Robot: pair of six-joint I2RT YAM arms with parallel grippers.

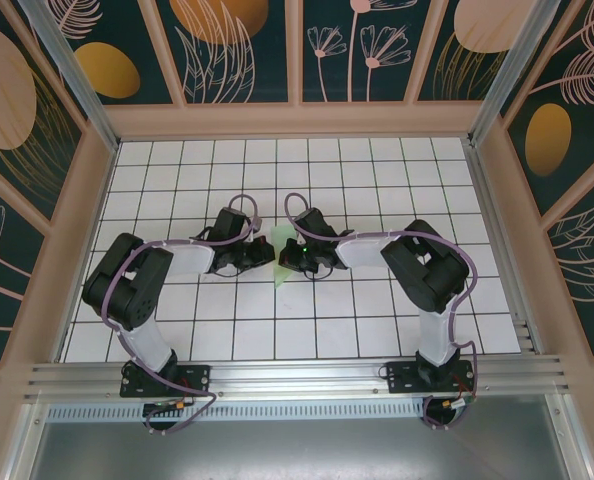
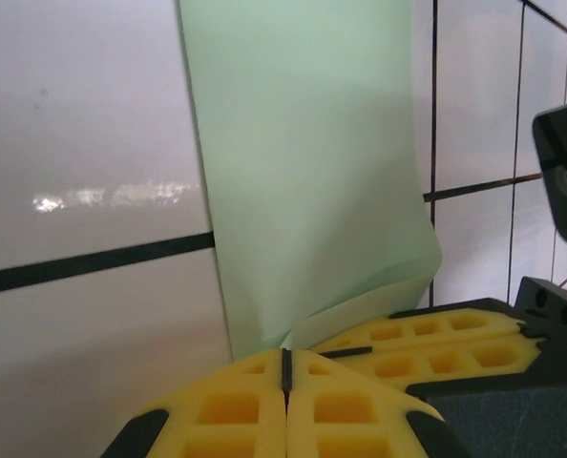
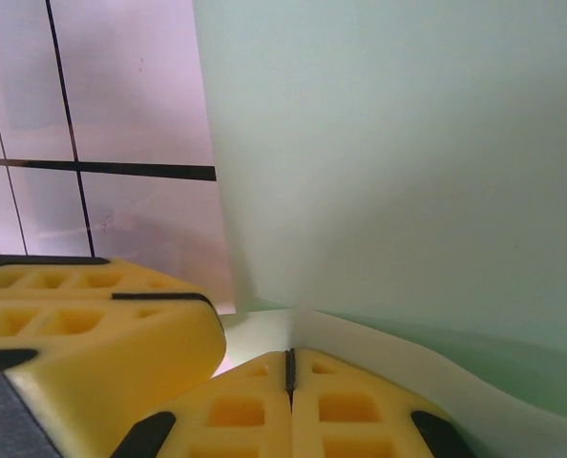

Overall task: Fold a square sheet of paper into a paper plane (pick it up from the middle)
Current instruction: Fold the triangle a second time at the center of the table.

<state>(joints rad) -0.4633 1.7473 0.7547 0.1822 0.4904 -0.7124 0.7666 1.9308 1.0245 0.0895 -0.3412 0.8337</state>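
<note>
The pale green sheet of paper [image 1: 281, 246] is folded into a narrow strip and lies mostly flat on the white grid table between the two arms. In the left wrist view the strip [image 2: 303, 172] runs down to my left gripper [image 2: 286, 355], whose yellow fingers are pressed together on its lower corner. The right gripper's fingers [image 2: 427, 343] lie just to the right of it. In the right wrist view the sheet [image 3: 388, 153] curves down into my right gripper [image 3: 290, 355], shut on its edge, with the left gripper's fingers [image 3: 83, 315] close beside. Seen from above, the left gripper [image 1: 264, 256] and right gripper [image 1: 289, 256] nearly touch.
The white grid table [image 1: 377, 170] stretches out on all sides of the arms. Patterned walls [image 1: 297, 50] enclose it at the back and sides. A metal rail [image 1: 297, 378] runs along the near edge by the arm bases.
</note>
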